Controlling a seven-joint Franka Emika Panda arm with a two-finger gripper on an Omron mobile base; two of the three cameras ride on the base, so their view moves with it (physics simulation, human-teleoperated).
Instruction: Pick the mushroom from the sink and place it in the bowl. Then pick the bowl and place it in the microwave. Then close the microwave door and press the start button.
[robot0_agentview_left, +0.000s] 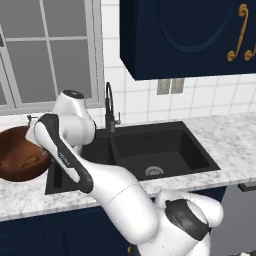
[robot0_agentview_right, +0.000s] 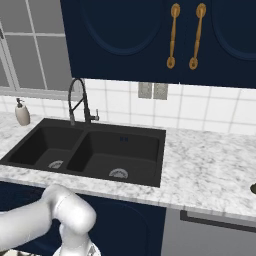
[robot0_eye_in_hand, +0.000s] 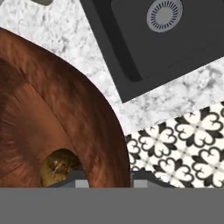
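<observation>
The reddish-brown wooden bowl (robot0_agentview_left: 17, 150) hangs tilted at the left end of the marble counter (robot0_agentview_left: 235, 145), beside the black double sink (robot0_agentview_left: 165, 145). The small tan mushroom (robot0_eye_in_hand: 59, 165) lies inside the bowl (robot0_eye_in_hand: 52, 118), also visible as a pale lump (robot0_agentview_left: 30, 161). My gripper (robot0_eye_in_hand: 109, 181) is at the bowl's near rim, one finger inside and one outside the wall, shut on it. In the left base view my forearm hides the hand. Both sink (robot0_agentview_right: 100, 150) basins are bare. The microwave and its door are out of view.
A dark gooseneck tap (robot0_agentview_left: 109, 107) rises behind the sink. A cream soap dispenser (robot0_agentview_right: 22, 112) stands at the back left. Navy wall cabinets (robot0_agentview_left: 190, 35) hang above the counter. Patterned floor tiles (robot0_eye_in_hand: 183, 144) show past the counter's front edge.
</observation>
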